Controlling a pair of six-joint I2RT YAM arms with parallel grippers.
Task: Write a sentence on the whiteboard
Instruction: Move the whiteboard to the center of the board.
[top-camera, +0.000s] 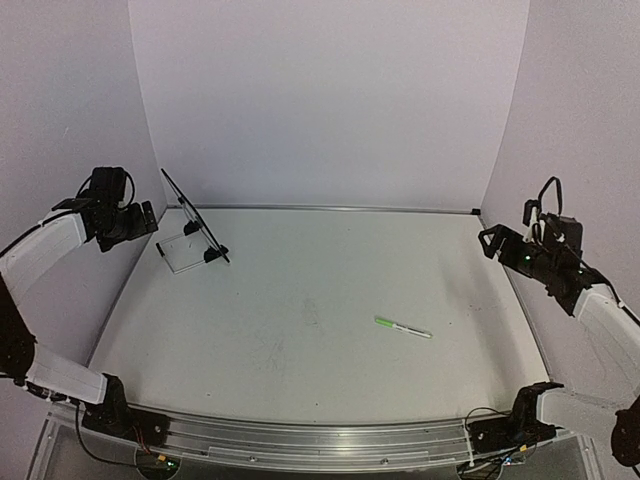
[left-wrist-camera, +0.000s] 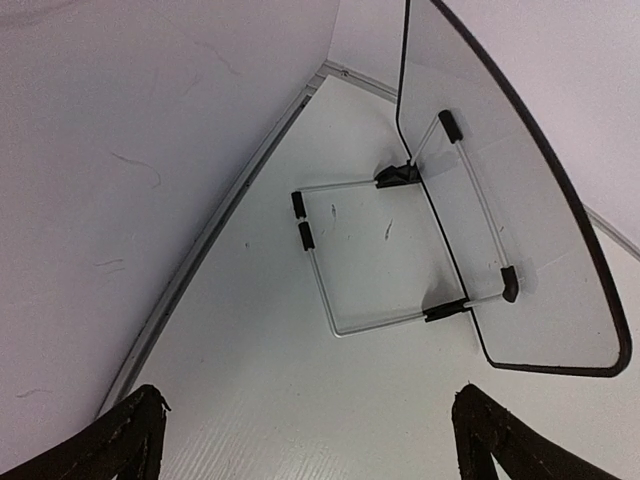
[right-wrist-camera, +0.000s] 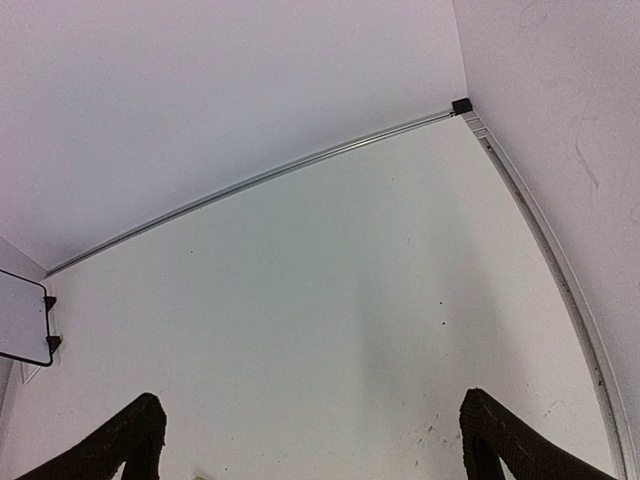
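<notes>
Left fingers (left-wrist-camera: 128, 440): spread wide, nothing between them. Right fingers (right-wrist-camera: 500, 440): also spread, empty.

The small white rectangular whiteboard (left-wrist-camera: 520, 230), with rounded corners and a thin black frame, stands just ahead of your left fingers and to their right. It is near them but not touching. It leans on a bent silver wire stand (left-wrist-camera: 321, 290) with black tips. From above it shows almost edge-on. From your right fingers it is well apart, only a corner showing far off to their left.

No green writing shows on what you can see of the board. My reading is that the sentence is not yet begun.

A slim white marker (top-camera: 402, 327) with a green end lies flat on the pale desk (top-camera: 300, 290). It is apart from both sets of fingers, nearer the right ones, and below what the right wrist camera shows.

Handling, as judgement:
- The board looks light, stiff and slick-faced, and the stand is thin. Expect it to skid or tip back under pen pressure.
- Brace it by the frame at a top corner with your left fingers, and keep off the white face.
- The marker looks light, hard and round, so it will likely roll if nudged.
- Pinch it across the barrel near mid-length, leaving the writing end free.
- Whether the green end is a cap or a tip is too small to tell. Check before you commit.
</notes>
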